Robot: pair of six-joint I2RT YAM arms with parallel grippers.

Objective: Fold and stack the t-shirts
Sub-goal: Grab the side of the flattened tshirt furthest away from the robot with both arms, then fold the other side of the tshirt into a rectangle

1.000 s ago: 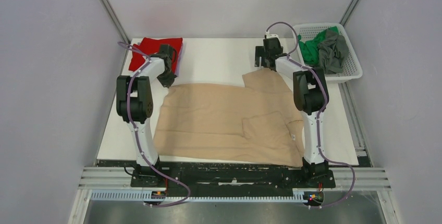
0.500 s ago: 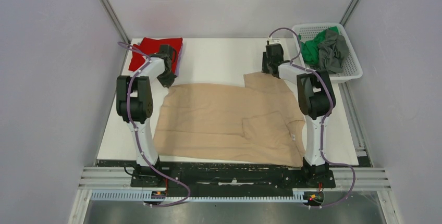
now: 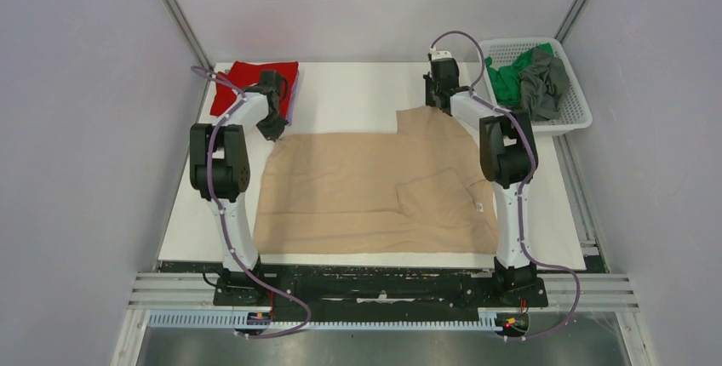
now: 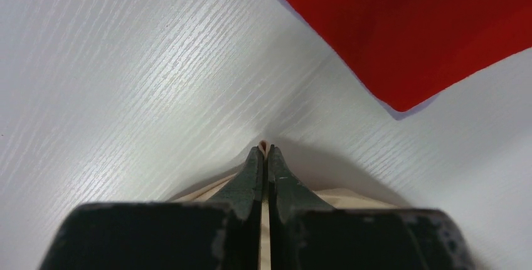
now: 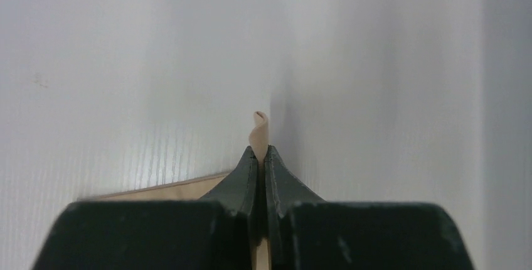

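Observation:
A large beige t-shirt (image 3: 358,187) lies spread over the middle of the white table (image 3: 358,94). My left gripper (image 3: 274,132) is shut on its far left corner; a sliver of beige cloth (image 4: 263,147) pokes out between the fingertips. My right gripper (image 3: 438,104) is shut on the shirt's far right corner, with a curl of beige cloth (image 5: 259,129) sticking out past the tips. A folded red t-shirt (image 3: 251,81) lies at the far left, its red corner (image 4: 414,25) just beyond the left gripper. Green (image 3: 508,81) and grey (image 3: 545,85) t-shirts sit crumpled in the basket.
A white mesh basket (image 3: 572,119) stands at the far right corner of the table. Grey walls enclose the table on the left, right and back. Both arm bases stand at the near edge on a black rail (image 3: 375,285).
My right gripper closed on the beige shirt's far right corner and drew it back, so the far edge now lies straighter and flatter. The left gripper stayed shut on its corner.

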